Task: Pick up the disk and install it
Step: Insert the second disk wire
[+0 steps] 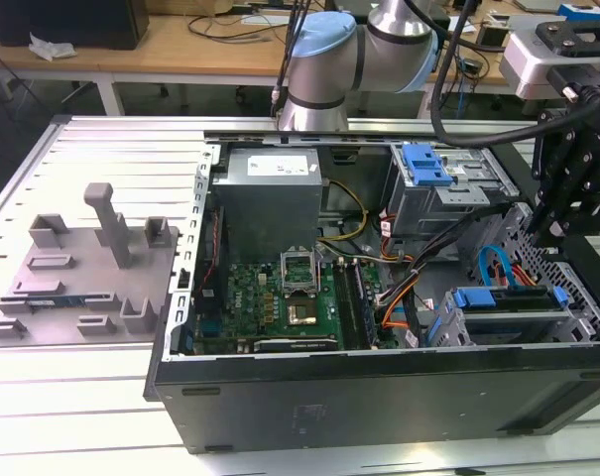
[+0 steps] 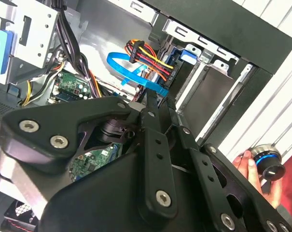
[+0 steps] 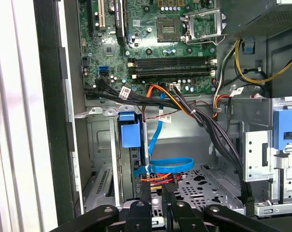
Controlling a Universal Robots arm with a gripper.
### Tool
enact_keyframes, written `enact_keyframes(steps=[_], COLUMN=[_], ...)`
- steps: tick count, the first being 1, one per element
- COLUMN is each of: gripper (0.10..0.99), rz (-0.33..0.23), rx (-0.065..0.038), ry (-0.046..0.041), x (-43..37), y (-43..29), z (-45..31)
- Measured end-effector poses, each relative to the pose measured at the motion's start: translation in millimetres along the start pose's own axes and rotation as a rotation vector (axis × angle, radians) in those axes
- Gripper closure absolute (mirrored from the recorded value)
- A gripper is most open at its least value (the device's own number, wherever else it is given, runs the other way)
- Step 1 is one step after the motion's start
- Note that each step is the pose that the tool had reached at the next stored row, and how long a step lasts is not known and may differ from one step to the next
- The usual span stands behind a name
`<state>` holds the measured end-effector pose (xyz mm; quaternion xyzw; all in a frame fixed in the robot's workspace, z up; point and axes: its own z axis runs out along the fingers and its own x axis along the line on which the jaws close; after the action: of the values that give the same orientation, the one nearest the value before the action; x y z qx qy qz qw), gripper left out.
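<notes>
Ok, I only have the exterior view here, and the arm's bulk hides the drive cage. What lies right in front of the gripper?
Observer: In the first wrist view, a flat blue cable loops just ahead of the gripper, over red and orange wires.
Operator: And beyond that loop?
Observer: The disk, seen by its blue bracket, stands in the cage slot.
Operator: Anyone near the case?
Observer: In the second wrist view, a person's hand is at a blue-ringed knob, outside the case wall.
</notes>
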<state>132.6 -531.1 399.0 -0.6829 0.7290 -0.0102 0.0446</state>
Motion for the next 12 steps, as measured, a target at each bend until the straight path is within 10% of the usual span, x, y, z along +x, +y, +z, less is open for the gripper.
enact_keyframes(steps=[12], gripper=[0.98], rz=[0.0], rx=[0.0], ry=[0.0005], x=[0.0], y=[0.0], z=[0.0])
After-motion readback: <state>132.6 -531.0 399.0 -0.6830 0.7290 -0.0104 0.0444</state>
